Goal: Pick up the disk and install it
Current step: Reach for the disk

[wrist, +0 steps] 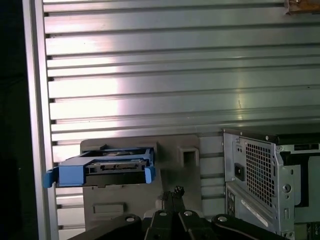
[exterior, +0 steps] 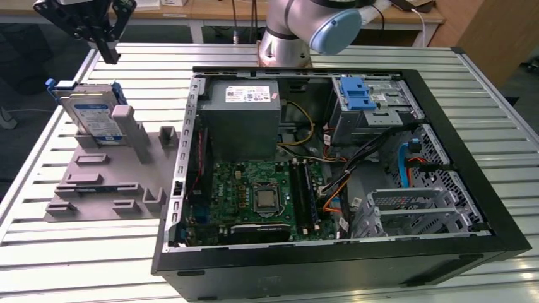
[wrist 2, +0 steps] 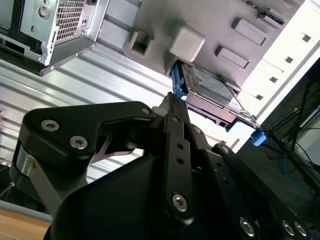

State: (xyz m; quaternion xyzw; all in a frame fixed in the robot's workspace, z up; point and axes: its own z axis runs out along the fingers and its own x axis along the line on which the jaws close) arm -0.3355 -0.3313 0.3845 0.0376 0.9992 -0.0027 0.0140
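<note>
Over the ribbed silver metal table [exterior: 76,252], at the exterior view's left, the black metal claw gripper [exterior: 108,55] is held with its two fingers pressed together, and nothing is gripped between them. It is seen above the flat silver hard disk [exterior: 91,117] and is not touching it.

Trouble could be caused in a few ways. If the claw is brought down while closed, the top edge of the disk could be bumped, and the disk could be knocked over or pushed out of its slot. If only a blue rail is pinched, the smooth plastic could slip and the disk could be dropped. If the disk is grabbed off its middle, it could swing and be banged on the open black computer case [exterior: 471,243].

The disk is stood on its edge in the grey plastic holder [exterior: 101,205], with a grey post just beside it. A white and blue label is seen on its flat silver face. Blue plastic rails are fixed along its sides, as shown in both wrist views [wrist 2: 207,85] [wrist: 117,167].
</note>
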